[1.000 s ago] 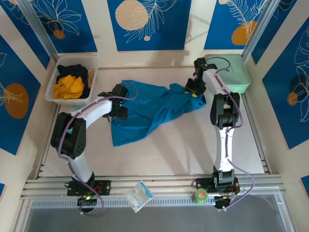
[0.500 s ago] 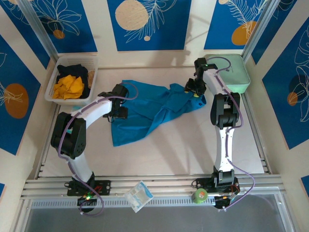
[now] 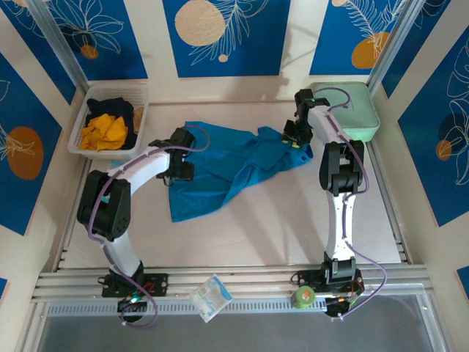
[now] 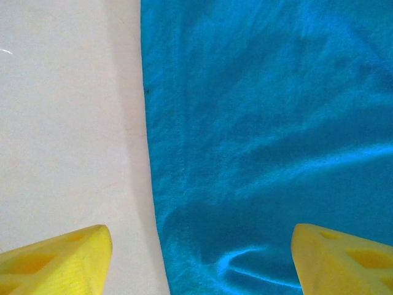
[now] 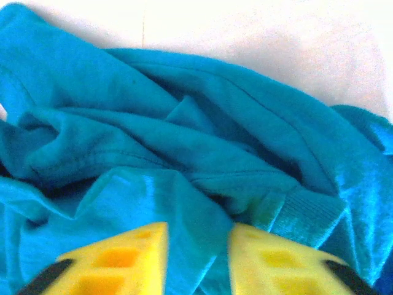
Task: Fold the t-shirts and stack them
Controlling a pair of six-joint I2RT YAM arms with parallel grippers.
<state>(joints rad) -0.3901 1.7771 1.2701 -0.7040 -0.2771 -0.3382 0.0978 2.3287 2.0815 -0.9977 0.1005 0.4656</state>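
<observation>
The teal-blue t-shirt lies crumpled across the middle of the white table. My left gripper hovers over the shirt's left edge. In the left wrist view it stands open, its yellow fingers wide apart over the hem of the shirt and the bare table. My right gripper is at the shirt's far right end. In the right wrist view it is closing on a raised fold of the shirt, beside the ribbed collar. An orange-yellow t-shirt and a black one lie in the basket.
A white basket stands at the back left. A mint-green case sits at the back right, close behind my right arm. A clear packet and a small green object rest on the front rail.
The right gripper's jaws have drawn in onto the fold of teal cloth. The left arm and the shirt's outline have not moved.
</observation>
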